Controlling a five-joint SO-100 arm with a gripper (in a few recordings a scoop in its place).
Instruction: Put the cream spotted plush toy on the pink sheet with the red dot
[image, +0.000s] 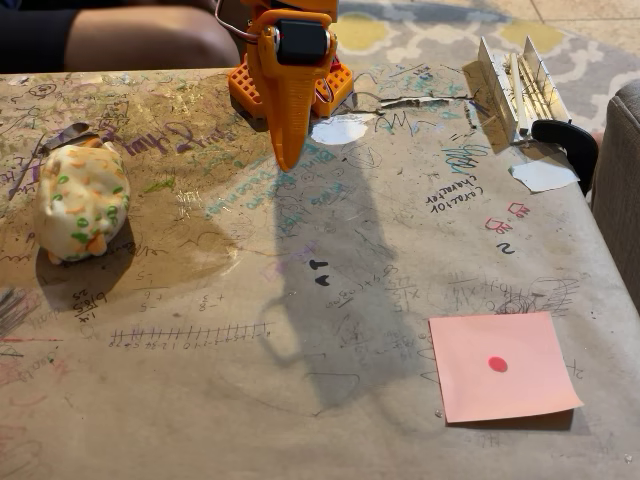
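Observation:
The cream spotted plush toy (80, 203) sits on the table at the left, with green and orange spots and a small orange foot showing. The pink sheet with the red dot (503, 365) lies flat at the front right, nothing on it. My orange gripper (286, 158) hangs point-down near the back middle of the table, in front of the arm's orange base (290, 85). Its fingers come together into one tip with nothing between them. It stands far from both the toy and the sheet.
The brown paper-covered table (300, 300) is scribbled all over. White paper scraps (340, 129) (543, 175) lie at the back. A clamped metal stand (520, 90) sits at the back right. A person's leg (130, 38) rests behind the table's far edge.

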